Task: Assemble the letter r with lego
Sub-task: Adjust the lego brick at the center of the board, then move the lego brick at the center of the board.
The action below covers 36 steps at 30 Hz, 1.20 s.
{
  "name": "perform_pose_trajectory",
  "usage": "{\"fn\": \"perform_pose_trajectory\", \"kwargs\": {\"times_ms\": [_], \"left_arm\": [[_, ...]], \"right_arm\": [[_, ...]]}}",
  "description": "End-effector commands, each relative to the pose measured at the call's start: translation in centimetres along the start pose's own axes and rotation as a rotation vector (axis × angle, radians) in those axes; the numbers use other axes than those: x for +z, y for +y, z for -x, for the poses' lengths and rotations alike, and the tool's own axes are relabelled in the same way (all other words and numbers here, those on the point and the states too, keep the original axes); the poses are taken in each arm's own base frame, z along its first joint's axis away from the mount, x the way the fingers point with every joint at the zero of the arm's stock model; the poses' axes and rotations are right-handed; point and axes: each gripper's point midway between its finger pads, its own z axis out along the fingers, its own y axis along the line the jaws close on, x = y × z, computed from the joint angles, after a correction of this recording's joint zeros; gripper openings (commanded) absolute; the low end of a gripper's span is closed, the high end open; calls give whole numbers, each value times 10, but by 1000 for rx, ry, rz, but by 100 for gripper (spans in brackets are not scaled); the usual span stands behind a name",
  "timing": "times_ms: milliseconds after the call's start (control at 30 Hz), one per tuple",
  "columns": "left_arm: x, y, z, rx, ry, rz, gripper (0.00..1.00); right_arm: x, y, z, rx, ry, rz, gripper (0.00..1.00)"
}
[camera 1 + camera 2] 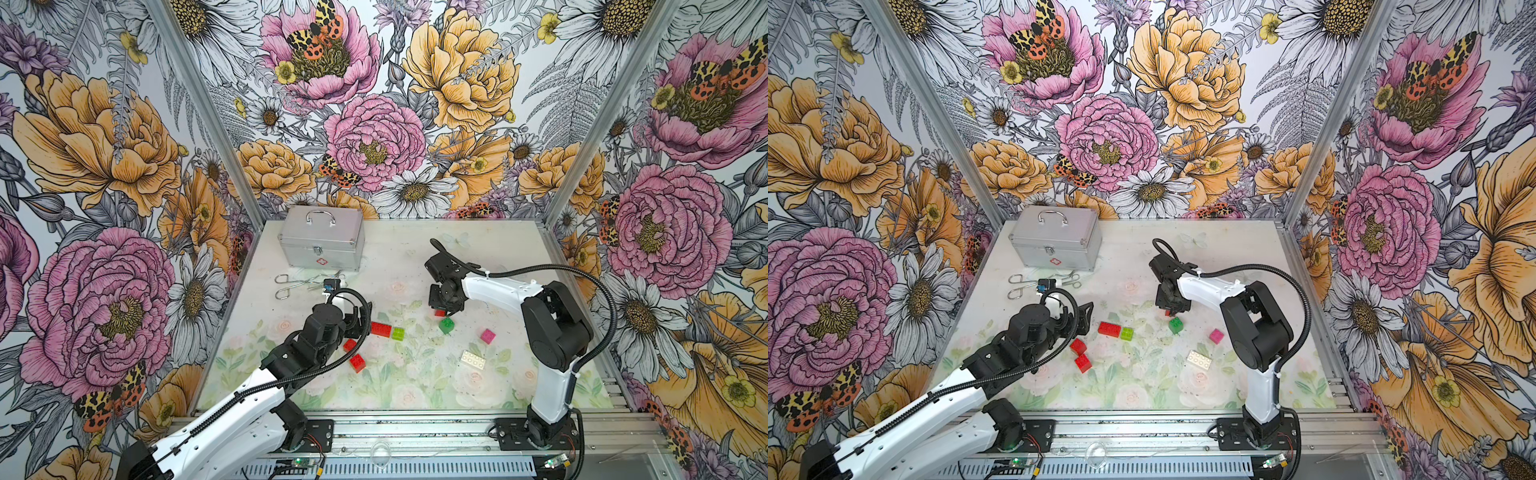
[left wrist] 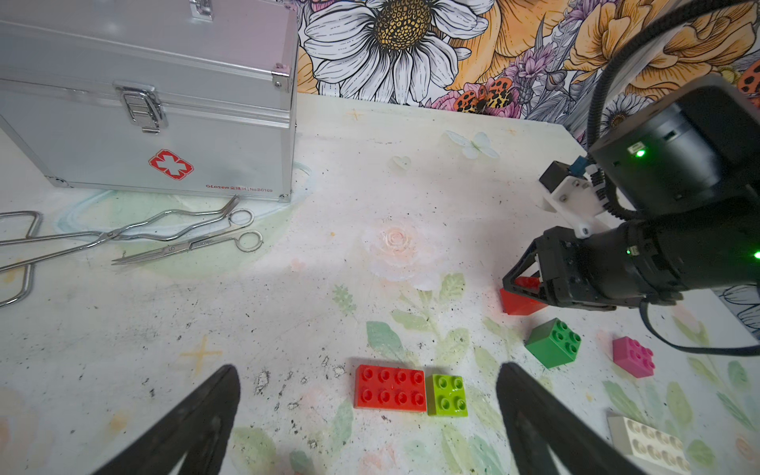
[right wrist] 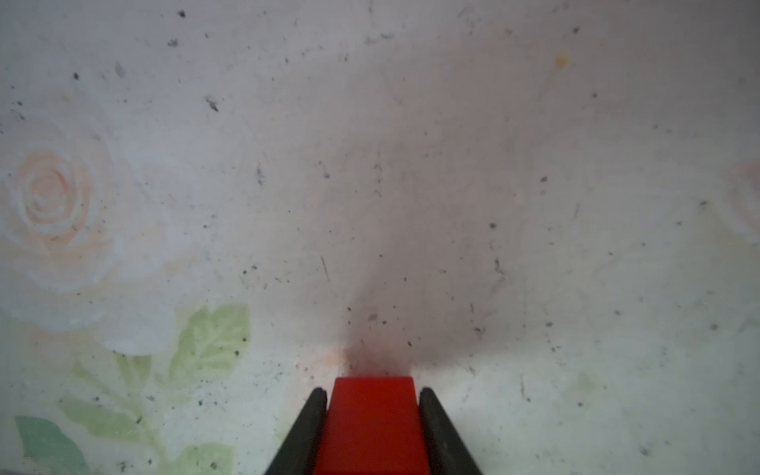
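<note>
One small red brick point(image 2: 519, 304) is clamped in my right gripper point(image 3: 372, 392), well right of the long red brick point(image 2: 390, 388) and farther back. My left gripper point(image 2: 368, 370) gapes empty, nearer that long brick, whose length runs finger to finger.

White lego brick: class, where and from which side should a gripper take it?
Probably come from straight above and pinch the white brick across its short width, on the long side walls: it lies flat, studs up, nothing touching it.

Scissors point(image 2: 189, 246) between case point(image 2: 164, 123) and lego point(image 2: 390, 388)
</note>
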Motion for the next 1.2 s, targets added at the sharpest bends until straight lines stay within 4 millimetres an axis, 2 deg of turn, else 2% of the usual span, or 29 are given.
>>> {"fn": "perform_pose_trajectory", "kwargs": {"times_ms": [0,167,333,467,600,667,733,800,900,1033,1167], "left_arm": [[-1,2,-2,-14,0,-6,99],[-1,3,-1,-14,-4,0,99],[1,3,-1,-12,-1,-1,99],[2,2,-2,-14,5,-6,99],[2,-2,1,-14,2,-24,99],[3,-13,0,-1,11,-77,99],[5,-36,-1,18,41,-169,99],[7,-58,-3,76,63,-218,99],[9,-98,-10,218,97,-281,99],[14,-141,-25,382,138,-308,99],[17,-166,-38,429,164,-325,99]], "right_arm": [[2,7,9,16,-22,-4,36],[2,8,12,24,-28,-8,44],[-6,10,16,23,-44,3,66],[-27,2,22,6,-88,-8,69],[-65,-32,32,14,-167,-72,70],[-79,-54,30,56,-189,-78,71],[-86,-77,22,94,-200,-97,72],[-86,-99,12,111,-202,-140,72],[-73,-124,-13,157,-142,-167,72],[-65,-143,-39,184,-107,-197,71],[-64,-152,-51,213,-109,-193,70]]}}
